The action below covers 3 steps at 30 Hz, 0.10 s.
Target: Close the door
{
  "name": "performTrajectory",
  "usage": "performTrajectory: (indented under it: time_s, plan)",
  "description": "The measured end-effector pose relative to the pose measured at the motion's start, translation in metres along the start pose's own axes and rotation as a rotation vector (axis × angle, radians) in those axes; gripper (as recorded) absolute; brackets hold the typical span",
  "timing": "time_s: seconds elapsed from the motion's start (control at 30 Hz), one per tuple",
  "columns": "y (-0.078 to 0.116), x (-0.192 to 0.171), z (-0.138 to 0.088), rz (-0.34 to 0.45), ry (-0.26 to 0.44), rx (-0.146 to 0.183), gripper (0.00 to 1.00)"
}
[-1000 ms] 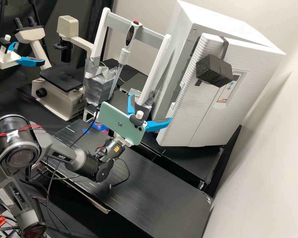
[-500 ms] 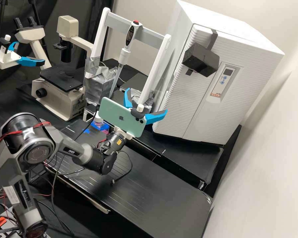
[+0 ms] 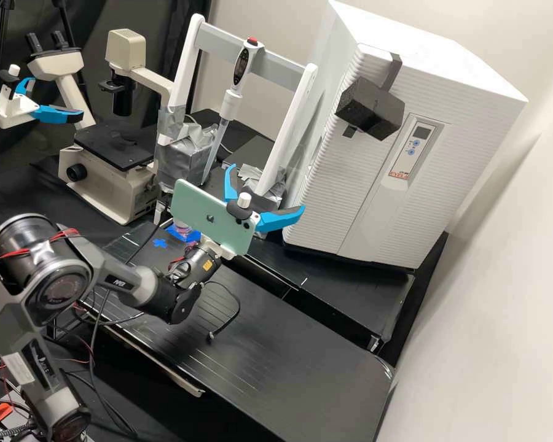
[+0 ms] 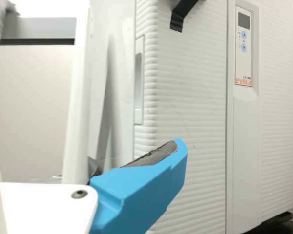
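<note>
In the high view, the open gripper (image 3: 266, 189) is beside the lower left edge of the white cabinet's ribbed door (image 3: 341, 184), its blue fingers spread apart and nothing between them. The door lies flush with the cabinet body (image 3: 433, 46), with no gap seen along its top. A black foam block (image 3: 370, 109) is strapped to the door's upper left part. In the wrist view, one blue finger of the gripper (image 4: 141, 187) crosses in front of the door (image 4: 190, 97); whether it touches is hard to tell. A recessed handle (image 4: 138, 83) shows in the door's side.
Left of the cabinet, a white frame (image 3: 261, 61) holds a pipette (image 3: 230, 101) on taped supports. A microscope (image 3: 110, 166) is farther left. A green phone (image 3: 212, 215) rides on the arm's wrist, and a cable hangs over the black bench (image 3: 301, 368). A wall borders the right.
The door has swung in from slightly ajar to flush with the cabinet, carrying the foam block leftward and up. The gripper has moved left, away from the door, with its fingers still apart.
</note>
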Motion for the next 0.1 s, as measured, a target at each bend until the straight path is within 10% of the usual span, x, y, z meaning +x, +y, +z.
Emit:
performTrajectory:
  time_s: [0.1]
  plan:
    - [-0.0051, -0.0055, -0.0045, -0.01, 0.005, 0.016, 1.0]
